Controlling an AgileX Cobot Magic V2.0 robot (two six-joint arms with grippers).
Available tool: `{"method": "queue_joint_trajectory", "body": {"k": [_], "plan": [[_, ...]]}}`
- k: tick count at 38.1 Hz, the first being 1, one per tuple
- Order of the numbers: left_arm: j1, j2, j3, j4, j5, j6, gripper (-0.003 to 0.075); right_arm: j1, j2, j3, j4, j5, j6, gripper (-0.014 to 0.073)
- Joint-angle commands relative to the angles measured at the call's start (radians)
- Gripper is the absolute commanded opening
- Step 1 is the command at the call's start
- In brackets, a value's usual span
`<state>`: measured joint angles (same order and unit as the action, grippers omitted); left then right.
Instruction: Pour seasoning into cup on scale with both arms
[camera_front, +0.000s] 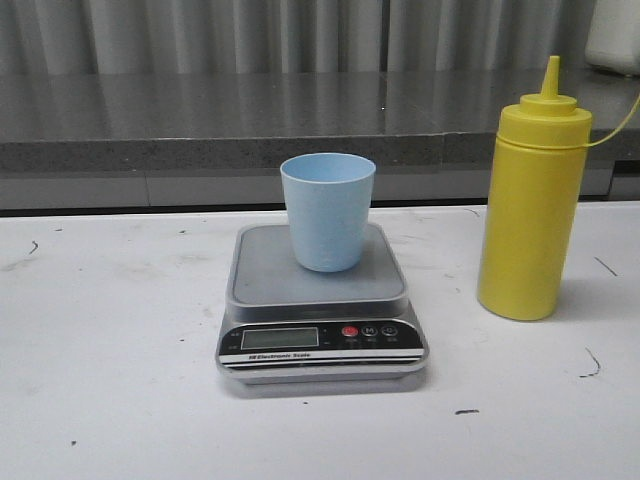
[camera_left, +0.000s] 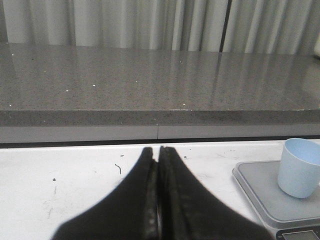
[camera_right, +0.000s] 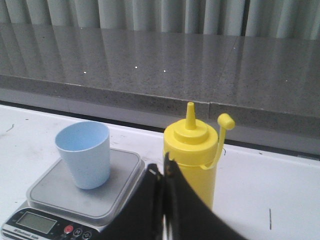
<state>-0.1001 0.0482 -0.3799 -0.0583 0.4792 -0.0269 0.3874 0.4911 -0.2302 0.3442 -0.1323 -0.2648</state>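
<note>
Front view: scale (camera_front: 322, 320) sits on the white tabletop (camera_front: 110, 330), display and red button facing the camera. Cup (camera_front: 328, 211) stands upright on the steel platform, toward its rear, mouth up; interior looks empty. Bottle (camera_front: 532, 212) stands upright on the tabletop to the right of the scale, near it but not touching; nozzle cap off and hanging on its tether. Neither arm shows in this view.

Left wrist view: left tool (camera_left: 158, 200) has its fingers pressed together, nothing between them. It hangs over bare tabletop, with the scale (camera_left: 260, 195) and cup (camera_left: 300, 167) off to one side, apart from the fingers.

Right wrist view: right tool (camera_right: 163, 210) also has fingers together, holding nothing. Bottle (camera_right: 192, 150) stands just beyond the fingertips; contact cannot be judged. Cup (camera_right: 85, 154) and scale (camera_right: 80, 195) lie beside it.

Grey stone ledge (camera_front: 200, 120) runs behind the tabletop, with a pale curtain (camera_front: 300, 35) beyond it.
</note>
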Motion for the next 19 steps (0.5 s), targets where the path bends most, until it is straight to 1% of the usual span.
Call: {"method": "queue_joint_trajectory", "body": {"k": [1,4,8,19], "plan": [[0.001,0.011,-0.026,-0.011,-0.085,-0.008,-0.002,-0.003,-0.062,-0.035,-0.003,0.008,-0.017,-0.0119],[0.001,0.011,-0.026,-0.011,-0.085,-0.008,-0.002,-0.003,-0.115,-0.035,-0.003,0.048,-0.017,-0.0119],[0.001,0.011,-0.026,-0.011,-0.085,-0.008,-0.002,-0.003,-0.159,-0.035,-0.003,0.065,-0.017,-0.0119],[0.001,0.011,-0.026,-0.011,-0.085,-0.008,-0.002,-0.003,-0.17,-0.035,-0.003,0.065,-0.017,-0.0119]]}}
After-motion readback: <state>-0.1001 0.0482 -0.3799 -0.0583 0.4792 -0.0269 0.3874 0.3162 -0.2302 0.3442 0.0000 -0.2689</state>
